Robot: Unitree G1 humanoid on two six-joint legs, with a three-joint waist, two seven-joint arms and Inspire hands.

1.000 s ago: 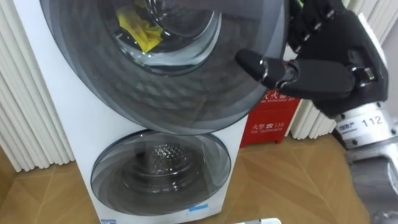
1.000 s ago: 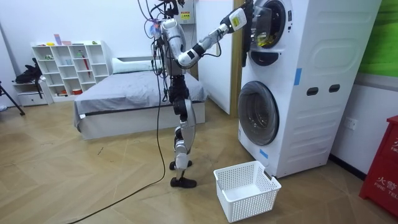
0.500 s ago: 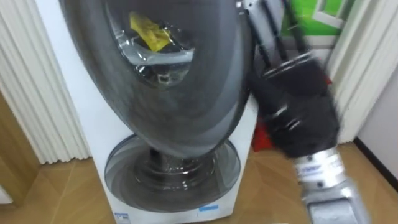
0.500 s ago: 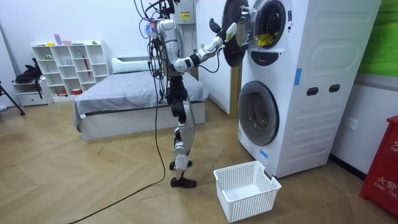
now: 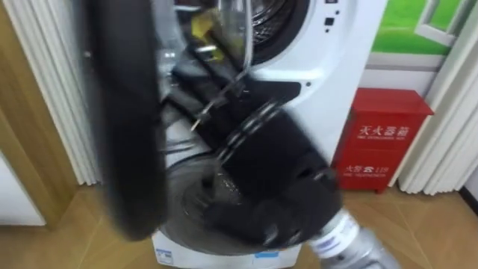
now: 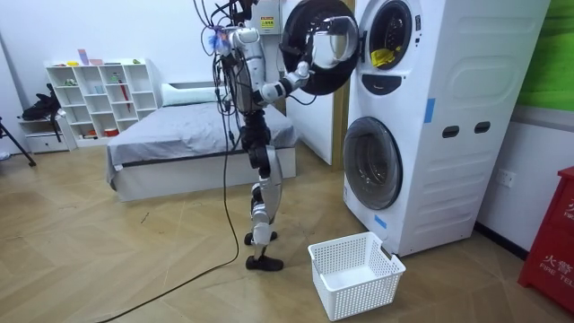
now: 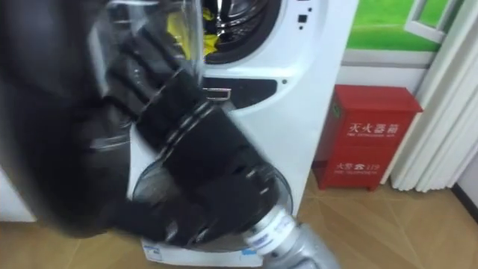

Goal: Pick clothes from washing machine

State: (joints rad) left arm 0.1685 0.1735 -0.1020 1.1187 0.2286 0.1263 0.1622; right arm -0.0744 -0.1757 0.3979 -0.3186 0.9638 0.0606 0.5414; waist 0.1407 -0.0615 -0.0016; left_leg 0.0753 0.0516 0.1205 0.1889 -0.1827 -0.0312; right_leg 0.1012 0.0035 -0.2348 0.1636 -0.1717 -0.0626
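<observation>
The upper door [image 6: 316, 45] has swung wide open, right robot hand [image 7: 202, 149] against it (grip cannot be told).

You see a white washing machine [image 6: 448, 108] with a black-rimmed door [image 5: 127, 112], a yellow garment [image 6: 380, 59] inside, a red cabinet [image 5: 382, 142], and a white lattice basket [image 6: 363, 289].

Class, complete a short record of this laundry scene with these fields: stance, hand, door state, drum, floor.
Stance: robot stands before the stacked washing machines
Hand: right hand raised at the upper door
Door state: upper door open wide; lower door shut
Drum: yellow garment lies in the upper drum
Floor: white basket in front of the machines, looks empty
</observation>
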